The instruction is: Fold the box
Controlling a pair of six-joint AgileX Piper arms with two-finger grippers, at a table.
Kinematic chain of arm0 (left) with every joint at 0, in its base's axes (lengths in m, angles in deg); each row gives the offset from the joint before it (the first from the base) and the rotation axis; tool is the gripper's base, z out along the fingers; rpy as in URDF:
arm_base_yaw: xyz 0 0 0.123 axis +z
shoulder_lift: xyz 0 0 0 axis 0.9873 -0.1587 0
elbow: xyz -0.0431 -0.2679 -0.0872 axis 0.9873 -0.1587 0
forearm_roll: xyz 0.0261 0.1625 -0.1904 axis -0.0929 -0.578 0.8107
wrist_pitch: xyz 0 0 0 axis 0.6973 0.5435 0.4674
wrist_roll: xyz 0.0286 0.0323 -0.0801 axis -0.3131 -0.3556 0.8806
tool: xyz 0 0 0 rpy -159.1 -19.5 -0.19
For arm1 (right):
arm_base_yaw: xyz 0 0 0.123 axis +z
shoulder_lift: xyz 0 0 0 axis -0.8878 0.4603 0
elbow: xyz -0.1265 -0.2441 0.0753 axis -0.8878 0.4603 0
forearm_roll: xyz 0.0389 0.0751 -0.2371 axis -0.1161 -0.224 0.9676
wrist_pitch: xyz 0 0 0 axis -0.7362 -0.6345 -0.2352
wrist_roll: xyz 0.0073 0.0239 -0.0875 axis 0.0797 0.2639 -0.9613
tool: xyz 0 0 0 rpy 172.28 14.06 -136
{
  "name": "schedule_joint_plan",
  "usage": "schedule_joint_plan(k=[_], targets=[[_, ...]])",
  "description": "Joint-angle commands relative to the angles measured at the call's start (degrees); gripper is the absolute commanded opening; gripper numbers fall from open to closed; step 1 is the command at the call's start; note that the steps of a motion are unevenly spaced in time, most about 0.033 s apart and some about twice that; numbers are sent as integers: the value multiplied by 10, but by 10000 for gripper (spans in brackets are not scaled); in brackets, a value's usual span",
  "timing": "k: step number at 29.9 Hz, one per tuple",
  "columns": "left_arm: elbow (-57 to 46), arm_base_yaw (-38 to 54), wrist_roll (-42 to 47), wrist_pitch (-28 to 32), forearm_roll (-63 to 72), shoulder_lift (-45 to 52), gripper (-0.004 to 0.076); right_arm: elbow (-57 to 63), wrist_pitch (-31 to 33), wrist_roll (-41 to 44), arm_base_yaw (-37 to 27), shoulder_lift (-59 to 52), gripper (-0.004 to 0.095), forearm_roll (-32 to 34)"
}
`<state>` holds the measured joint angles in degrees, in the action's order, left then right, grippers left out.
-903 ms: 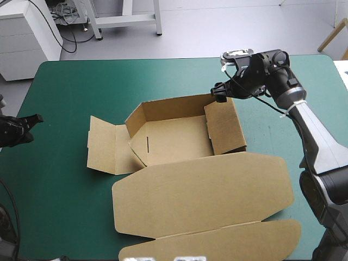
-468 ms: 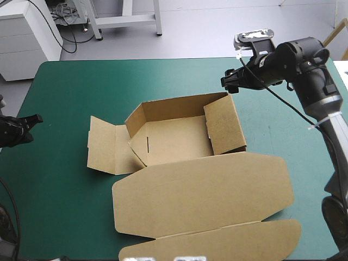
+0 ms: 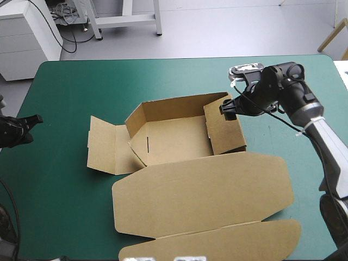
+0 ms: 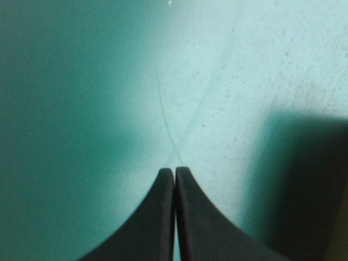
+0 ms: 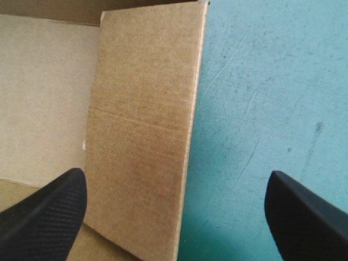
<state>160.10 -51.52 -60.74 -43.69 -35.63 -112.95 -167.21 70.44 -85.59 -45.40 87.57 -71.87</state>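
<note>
Right gripper (image 3: 228, 107) is held wide open over the box (image 3: 179, 141), at its right wall (image 5: 144, 125).
That wall is seen running far-to-near, under and between the fingers (image 5: 49, 212). The box is set mid-tabletop (image 3: 65, 87), lid (image 3: 201, 190) flat toward the near edge. The left gripper (image 3: 24, 129) is clenched, well apart.

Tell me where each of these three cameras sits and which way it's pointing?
High view: above and behind the robot, looking down on the table and the box; the left gripper and right gripper show.
Left wrist view: on the left wrist, looking along its shut fingers at bare teal-green cover.
Right wrist view: on the right wrist, looking past its open fingers at the box's right wall.
Shared: high and right wrist views both show that wall.
</note>
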Motion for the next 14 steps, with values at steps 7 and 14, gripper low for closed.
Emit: schedule_joint_plan(k=[7,14], targets=[[13,1,6,7,0,23,-10,-5,-61,-7,19,80,820,-4],[13,1,6,7,0,23,-10,-5,-61,-7,19,113,819,-4]])
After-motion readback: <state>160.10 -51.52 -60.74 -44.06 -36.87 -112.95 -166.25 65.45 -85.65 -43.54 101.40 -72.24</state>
